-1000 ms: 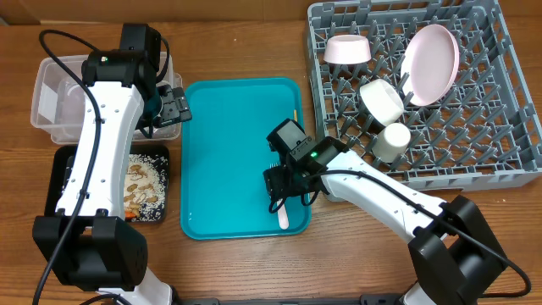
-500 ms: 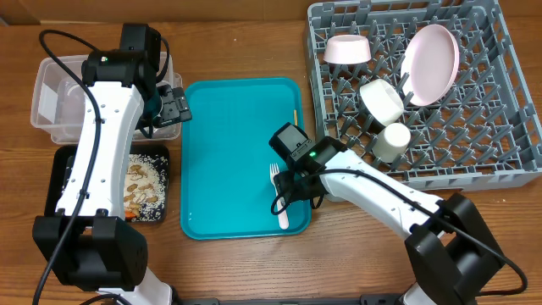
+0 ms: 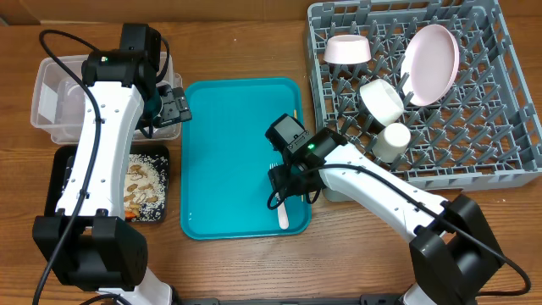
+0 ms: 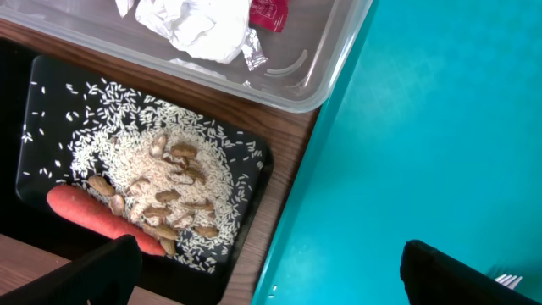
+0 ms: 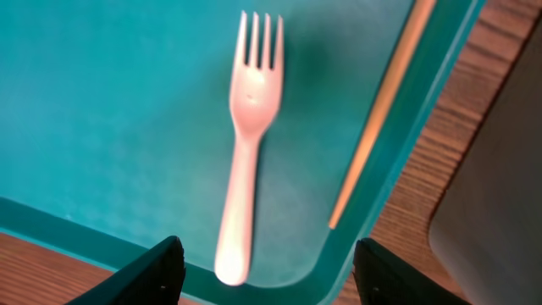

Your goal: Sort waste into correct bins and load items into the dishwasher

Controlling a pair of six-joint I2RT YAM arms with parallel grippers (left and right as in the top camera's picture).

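I see the right tool [image 5: 269, 258] released over the fork [image 5: 247, 152], which lies at 5 o'clock on the tray [image 3: 229, 144]. A chopstick [image 5: 383, 110] sits at the fork's 3 o'clock. Left tool [image 4: 271, 267] is released and empty at the tray's 10 o'clock edge.

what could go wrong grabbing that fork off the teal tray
1. The white plastic fork lies flat on the teal tray, so the open right tool may push it along rather than pinch it.
2. The wooden chopstick rests along the tray's rim beside the fork; a finger coming down there might clip it or the rim.
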